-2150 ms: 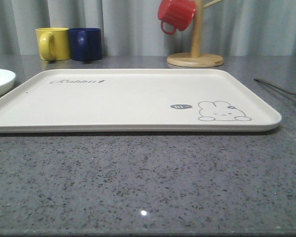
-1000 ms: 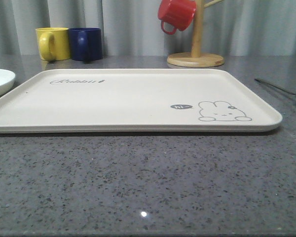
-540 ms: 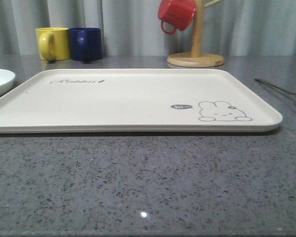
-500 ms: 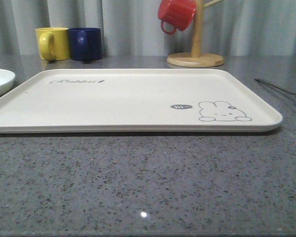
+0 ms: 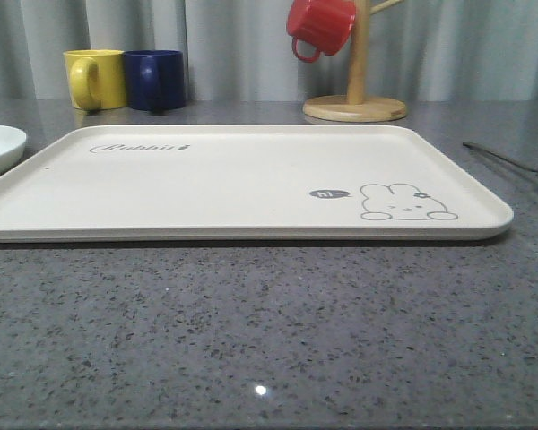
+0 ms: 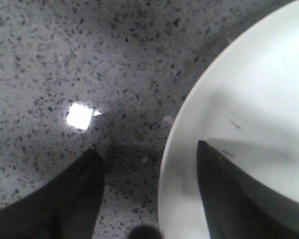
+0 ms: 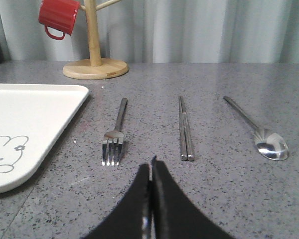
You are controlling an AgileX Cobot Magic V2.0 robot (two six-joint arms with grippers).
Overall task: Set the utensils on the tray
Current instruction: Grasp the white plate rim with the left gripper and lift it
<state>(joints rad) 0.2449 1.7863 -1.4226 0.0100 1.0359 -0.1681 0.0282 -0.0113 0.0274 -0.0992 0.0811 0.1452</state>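
The cream tray (image 5: pixel 242 179) with its rabbit drawing lies flat in the middle of the grey table; its corner (image 7: pixel 30 114) shows in the right wrist view. To the tray's right lie a fork (image 7: pixel 117 129), a pair of chopsticks (image 7: pixel 184 129) and a spoon (image 7: pixel 259 132), side by side on the table. A slim silver utensil (image 5: pixel 507 159) shows at the right edge of the front view. My right gripper (image 7: pixel 151 162) is shut and empty, just short of the fork and chopsticks. My left gripper (image 6: pixel 148 148) is open and empty, straddling the rim of the white plate (image 6: pixel 249 99).
The white plate (image 5: pixel 0 148) sits left of the tray. A yellow mug (image 5: pixel 97 79) and a blue mug (image 5: pixel 155 81) stand at the back left. A wooden mug tree (image 5: pixel 355 106) holding a red mug (image 5: pixel 320 27) stands behind the tray.
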